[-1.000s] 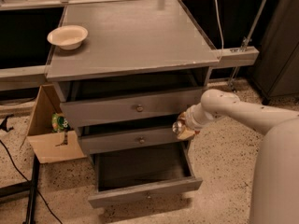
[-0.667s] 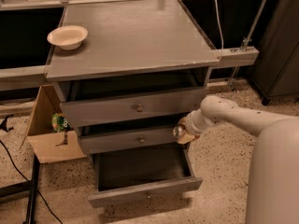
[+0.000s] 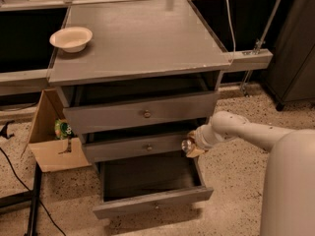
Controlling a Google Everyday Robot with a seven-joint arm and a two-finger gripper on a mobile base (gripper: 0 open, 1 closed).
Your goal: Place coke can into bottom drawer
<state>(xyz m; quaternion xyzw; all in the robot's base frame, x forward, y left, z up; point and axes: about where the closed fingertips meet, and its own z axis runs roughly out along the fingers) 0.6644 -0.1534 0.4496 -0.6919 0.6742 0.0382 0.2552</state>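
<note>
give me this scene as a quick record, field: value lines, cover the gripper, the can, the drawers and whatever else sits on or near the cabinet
gripper: two-finger gripper at the right end of the shallow grey middle drawer, above the right side of the open drawer below
can: coke can, only a round silver end shows at the gripper's tip
bottom drawer: deep grey bottom drawer, pulled out, dark interior
top drawer: shallow grey top drawer, partly out
bowl: round white bowl on the grey cabinet top, back left
box: brown cardboard box on the floor, left of the cabinet

No text seems legible; gripper [image 3: 189, 147] hangs over the open bottom drawer [image 3: 152, 203].
</note>
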